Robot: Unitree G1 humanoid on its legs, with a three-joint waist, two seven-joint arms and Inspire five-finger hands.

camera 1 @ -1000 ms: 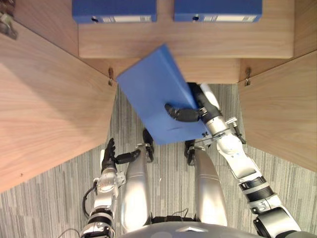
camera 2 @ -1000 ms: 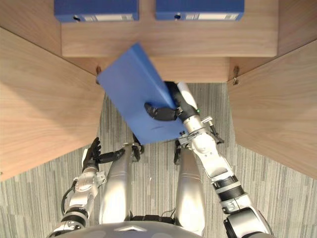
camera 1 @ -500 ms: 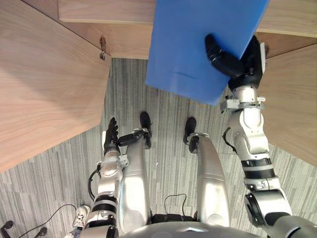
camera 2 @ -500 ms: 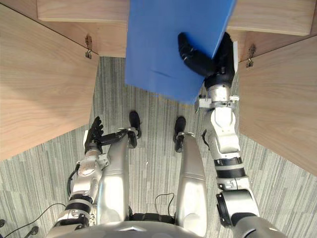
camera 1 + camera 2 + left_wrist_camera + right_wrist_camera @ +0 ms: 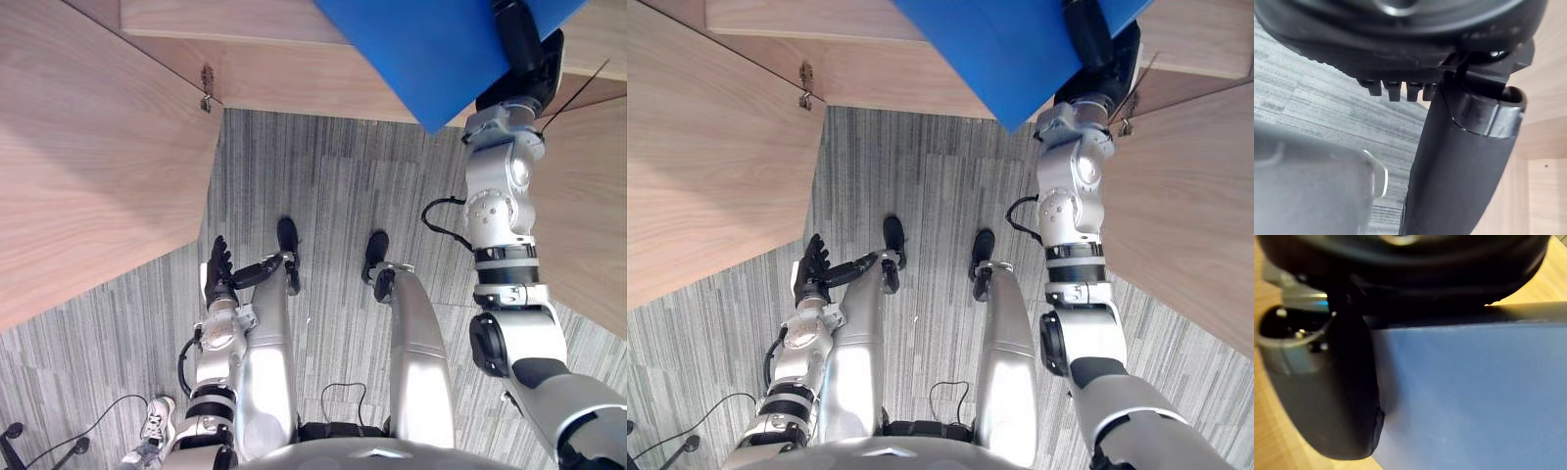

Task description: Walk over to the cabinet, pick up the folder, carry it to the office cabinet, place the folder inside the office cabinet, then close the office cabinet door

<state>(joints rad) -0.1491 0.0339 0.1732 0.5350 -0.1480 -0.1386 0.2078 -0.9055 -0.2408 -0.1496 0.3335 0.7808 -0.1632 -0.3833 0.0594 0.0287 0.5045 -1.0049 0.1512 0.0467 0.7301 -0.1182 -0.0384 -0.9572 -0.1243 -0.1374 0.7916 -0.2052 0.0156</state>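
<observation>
Left eye view: folder (image 5: 431, 49), blue, only its lower corner in frame, lying across the front edge of the office cabinet (image 5: 274, 78); right hand (image 5: 519, 44) raised on a stretched arm, fingers curled over the folder's face; left door (image 5: 88, 166) and right door (image 5: 588, 215) both swung open; left hand (image 5: 217, 276) low beside the leg above the floor (image 5: 323, 186), fingers straight and spread apart, holding nothing. Half a second ago much more of the folder hung out over the floor; it has since gone forward and rightward into the opening. Right eye view: same layout. Left wrist view: straight thumb (image 5: 1459, 161), floor and door wood beyond. Right wrist view: thumb pressed on the blue face, pinching it. Judged: placing under way, folder unreleased, door closing still ahead
</observation>
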